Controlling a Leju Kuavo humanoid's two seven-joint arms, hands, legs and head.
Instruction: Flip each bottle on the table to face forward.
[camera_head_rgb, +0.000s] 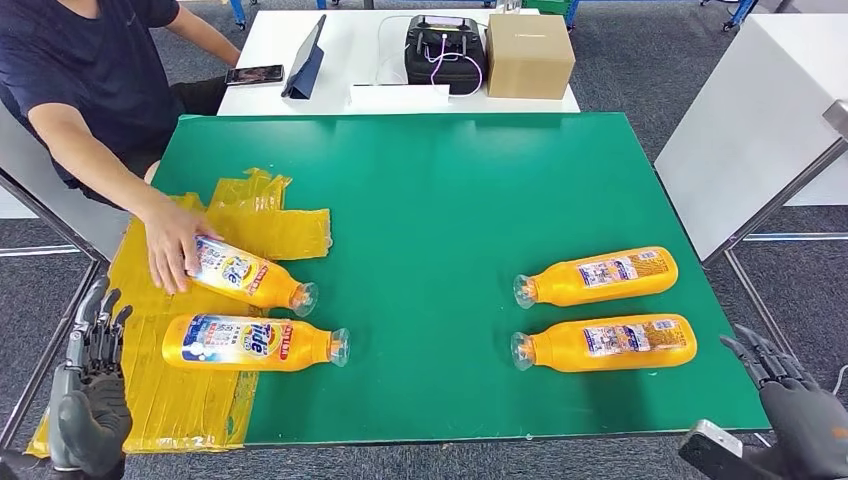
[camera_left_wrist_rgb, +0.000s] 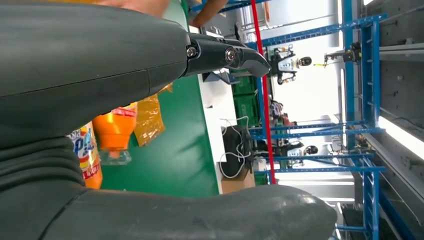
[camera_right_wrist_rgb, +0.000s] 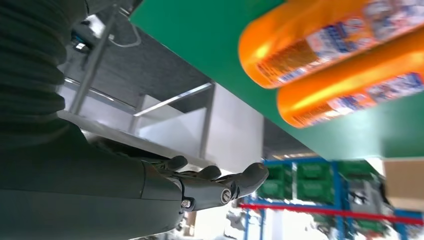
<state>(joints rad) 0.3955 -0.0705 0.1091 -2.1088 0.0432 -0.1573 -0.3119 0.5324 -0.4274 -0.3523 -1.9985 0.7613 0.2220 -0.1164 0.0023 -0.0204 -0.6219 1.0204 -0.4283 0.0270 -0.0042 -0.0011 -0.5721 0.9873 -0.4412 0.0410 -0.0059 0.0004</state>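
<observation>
Orange bottles (camera_head_rgb: 597, 277) flat on green table (camera_head_rgb: 440, 190)

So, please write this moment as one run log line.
left robot hand: open | right robot hand: open | person's hand: on bottle

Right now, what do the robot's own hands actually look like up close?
Each robot hand, left and right, is dark grey to black, with slim jointed fingers. Small silver screws sit at the joints, and a grey ribbed cover wraps the wrist.
</observation>
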